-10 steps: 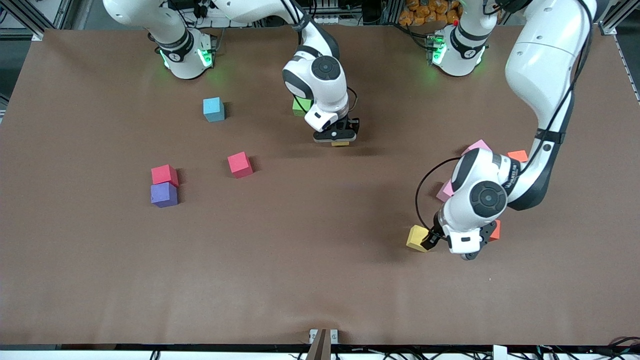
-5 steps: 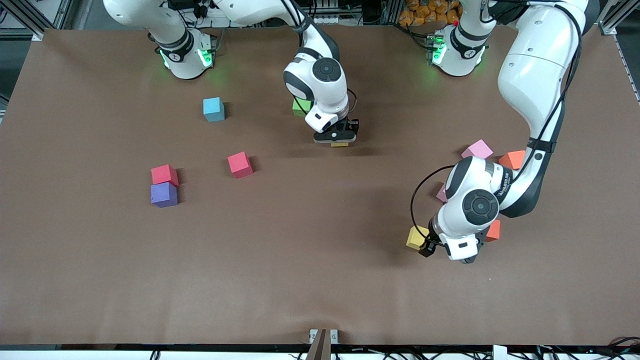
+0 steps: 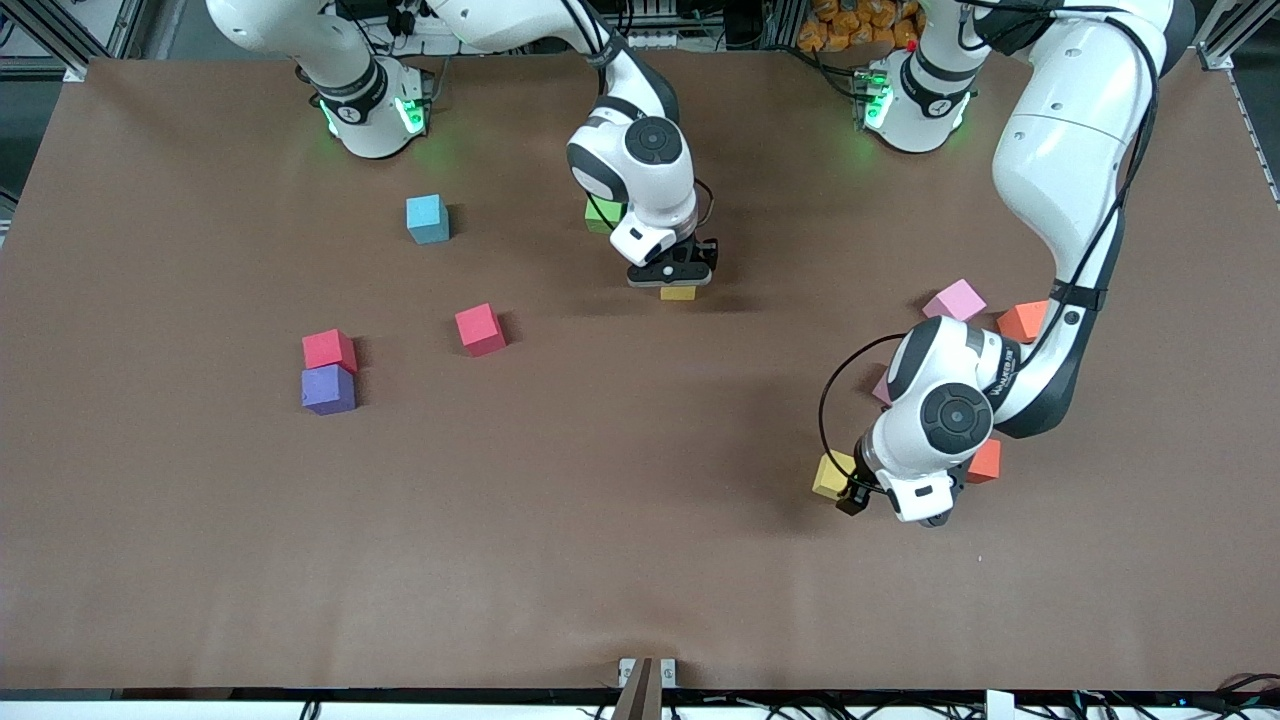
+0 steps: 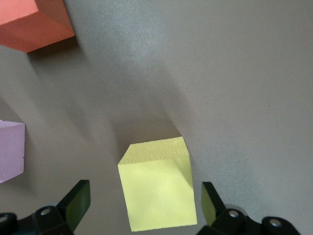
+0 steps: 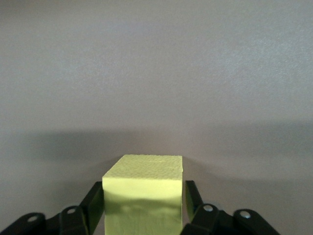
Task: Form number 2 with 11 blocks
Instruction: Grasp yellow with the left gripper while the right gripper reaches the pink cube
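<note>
Left end effector (image 4: pixel 142 208) spread wide, straddling a yellow block (image 4: pixel 157 183) on the worktop (image 3: pixel 640 520) — block off-centre between the fingers, touching neither. Right end effector (image 3: pixel 672 272) flanking a second yellow block (image 3: pixel 678 292) near the green one (image 3: pixel 600 215) — grip or release, cannot tell.

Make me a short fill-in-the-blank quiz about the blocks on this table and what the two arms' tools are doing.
1. The left tool hangs open around a ____ block.
2. The purple block touches a ____ block nearer the robots' bases.
3. The green block is partly hidden by the ____ arm.
4. The block between the right tool's fingers is ____.

Missing words: yellow; red; right; yellow
</note>
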